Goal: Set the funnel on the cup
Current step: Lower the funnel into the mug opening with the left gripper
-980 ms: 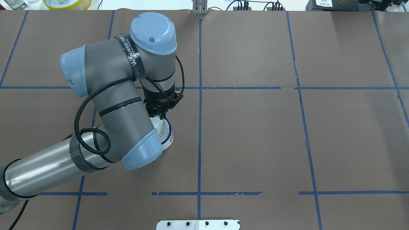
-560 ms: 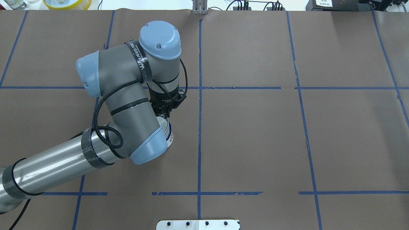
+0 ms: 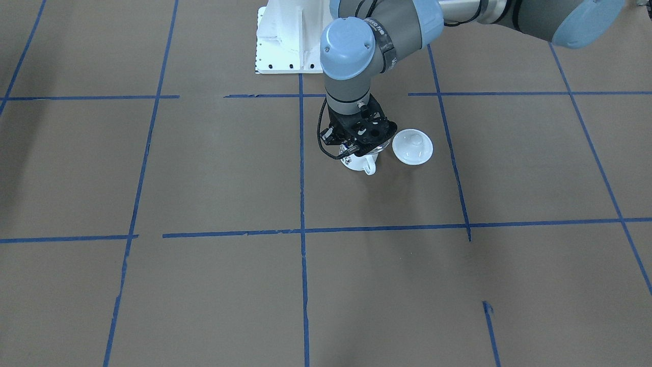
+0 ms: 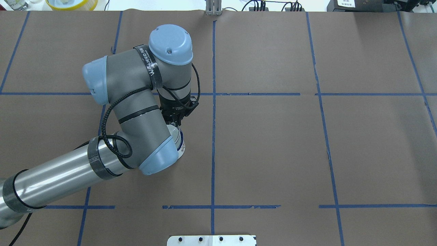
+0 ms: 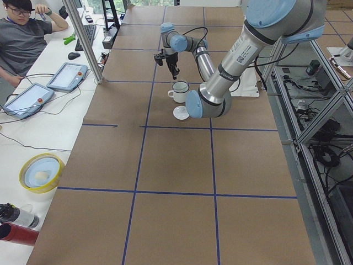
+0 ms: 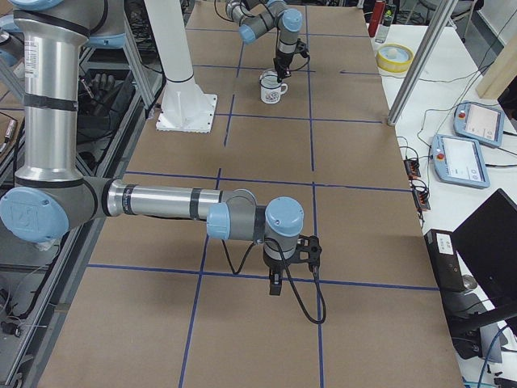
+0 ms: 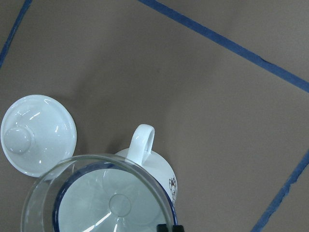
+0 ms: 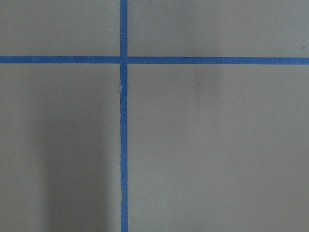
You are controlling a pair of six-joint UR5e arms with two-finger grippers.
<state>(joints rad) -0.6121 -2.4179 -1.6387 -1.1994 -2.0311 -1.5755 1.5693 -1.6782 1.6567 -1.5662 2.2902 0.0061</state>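
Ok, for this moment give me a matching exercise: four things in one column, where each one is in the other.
Things:
1. funnel
2. enamel mug
3. knobbed lid
4. right gripper

Places:
A. over bare table, far from the other three
B. lying on the table beside the mug
C. upright on the table, under the funnel
D. directly above the mug's mouth

Pairs: 1-D, 2-C, 3-B, 4-A
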